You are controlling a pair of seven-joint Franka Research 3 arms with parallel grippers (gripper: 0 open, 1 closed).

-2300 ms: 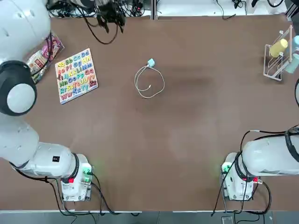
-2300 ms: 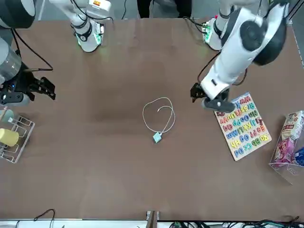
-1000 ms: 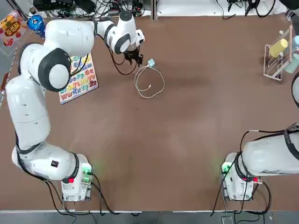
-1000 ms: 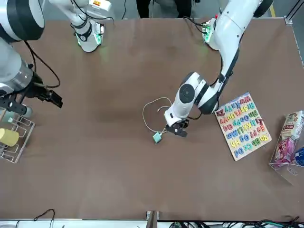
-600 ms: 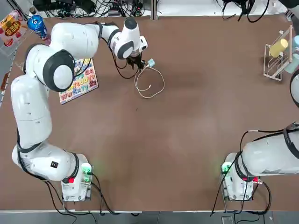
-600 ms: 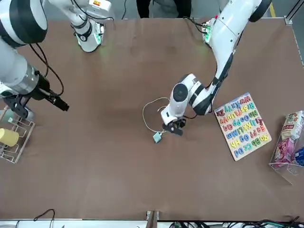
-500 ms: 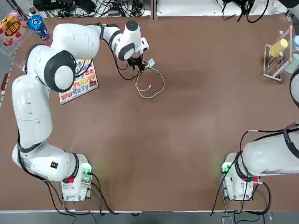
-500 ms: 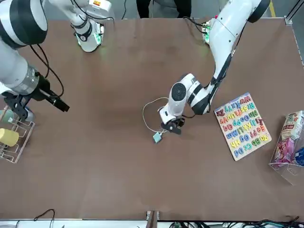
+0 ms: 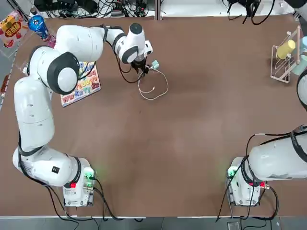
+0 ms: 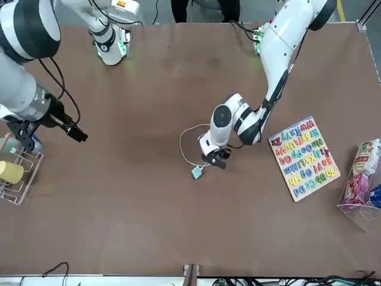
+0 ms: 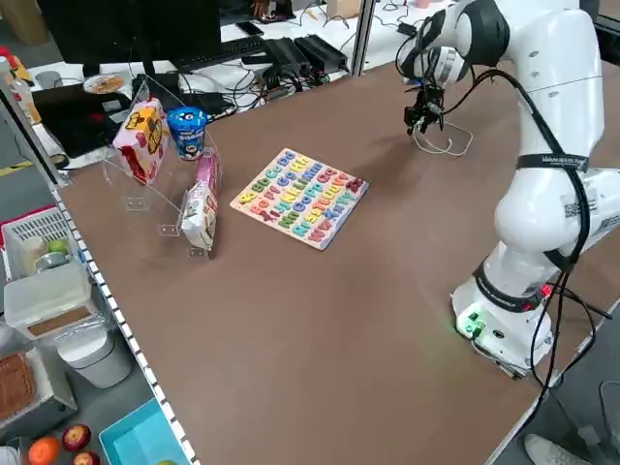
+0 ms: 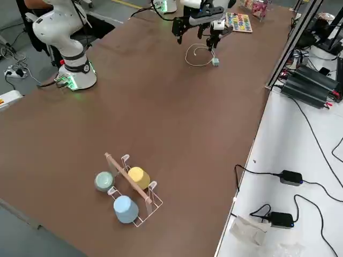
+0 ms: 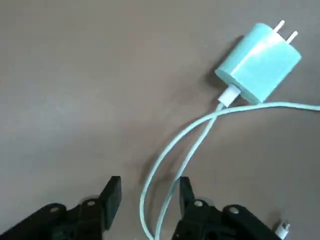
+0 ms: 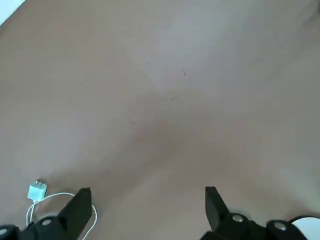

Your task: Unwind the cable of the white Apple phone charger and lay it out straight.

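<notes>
The white Apple phone charger (image 9: 155, 64) lies on the brown table, a pale cube with its prongs pointing away from the cable (image 9: 154, 88). The thin cord lies in a loose loop beside it. My left gripper (image 9: 144, 70) hangs low, just beside the charger, over the spot where the loop crosses itself. In the left wrist view the charger (image 13: 260, 62) shows close up. Two strands of the cable (image 13: 172, 165) run between the open fingers (image 13: 112, 194). My right gripper (image 10: 76, 133) is open, high above the table's right side and far from the cable (image 14: 61, 197).
An alphabet puzzle board (image 9: 79, 84) lies to the left of the charger, under my left arm. A wire rack with cups (image 9: 287, 57) stands at the far right edge. Snack packs in a clear holder (image 9: 14, 26) sit at the far left corner.
My left gripper has slid right, up to the cable beside the charger, and its fingers have narrowed. The right gripper has drifted slightly.
</notes>
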